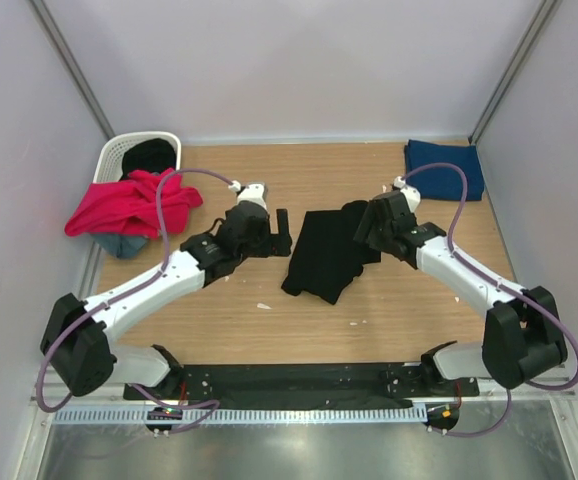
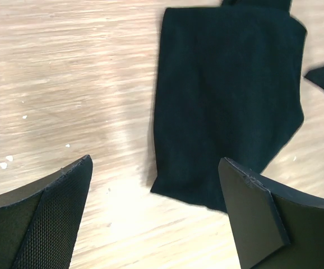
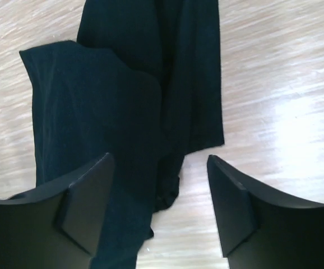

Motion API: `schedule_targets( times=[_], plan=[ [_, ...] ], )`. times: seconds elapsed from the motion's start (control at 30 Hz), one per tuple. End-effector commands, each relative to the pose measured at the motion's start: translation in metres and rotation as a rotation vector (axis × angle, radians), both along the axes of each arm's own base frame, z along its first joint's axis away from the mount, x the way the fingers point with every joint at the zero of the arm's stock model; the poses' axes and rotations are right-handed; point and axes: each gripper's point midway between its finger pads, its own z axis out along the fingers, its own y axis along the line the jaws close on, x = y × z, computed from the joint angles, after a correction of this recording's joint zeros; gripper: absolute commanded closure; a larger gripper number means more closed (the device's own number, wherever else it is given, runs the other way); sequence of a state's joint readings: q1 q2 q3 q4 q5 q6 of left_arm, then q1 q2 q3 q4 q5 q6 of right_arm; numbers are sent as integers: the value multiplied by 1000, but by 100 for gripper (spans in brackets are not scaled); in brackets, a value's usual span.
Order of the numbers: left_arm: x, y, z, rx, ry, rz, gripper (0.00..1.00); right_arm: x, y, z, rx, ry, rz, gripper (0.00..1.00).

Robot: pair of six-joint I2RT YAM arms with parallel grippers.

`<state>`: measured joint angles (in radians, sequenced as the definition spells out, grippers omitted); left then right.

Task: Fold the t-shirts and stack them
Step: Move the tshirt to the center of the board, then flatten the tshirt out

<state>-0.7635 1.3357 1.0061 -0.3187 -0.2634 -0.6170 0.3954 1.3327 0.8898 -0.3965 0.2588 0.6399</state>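
Observation:
A black t-shirt (image 1: pixel 327 250) lies loosely crumpled in a broad, uneven patch in the middle of the wooden table; it also shows in the left wrist view (image 2: pixel 229 95) and the right wrist view (image 3: pixel 123 89). Just left of its upper edge, my left gripper (image 1: pixel 281 232) (image 2: pixel 155 162) stands open and holds nothing. At the shirt's upper right corner, my right gripper (image 1: pixel 366 226) (image 3: pixel 159 158) hovers open, its left finger (image 3: pixel 83 207) above the cloth and its right finger above bare wood. A navy blue t-shirt (image 1: pixel 445 167) lies folded at the back right. A magenta-red t-shirt (image 1: pixel 129 205) lies crumpled at the far left.
A white lattice basket (image 1: pixel 119 152) stands at the back left with dark cloth (image 1: pixel 149 155) inside. A teal cloth (image 1: pixel 121 243) peeks from under the red shirt. Grey walls close three sides. The arms' black base rail (image 1: pixel 299 382) runs along the near edge.

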Motion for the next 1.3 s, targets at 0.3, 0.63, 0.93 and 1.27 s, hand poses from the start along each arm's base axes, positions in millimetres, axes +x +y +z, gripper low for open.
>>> schedule_targets(
  times=[0.3,0.63,0.93,1.27],
  plan=[
    [-36,-31,33,190,-196,-256,18,33,8,5,73,-84,-109,41],
    [-40,-137,15,281,-166,-394,27,21,-71,68,32,-119,-192,46],
    [-24,-205,-38,432,-109,-387,44,-31,-115,55,-9,-69,-292,45],
    [4,-214,-60,578,-153,-279,55,-46,-114,58,-14,-66,-259,46]
  ],
)
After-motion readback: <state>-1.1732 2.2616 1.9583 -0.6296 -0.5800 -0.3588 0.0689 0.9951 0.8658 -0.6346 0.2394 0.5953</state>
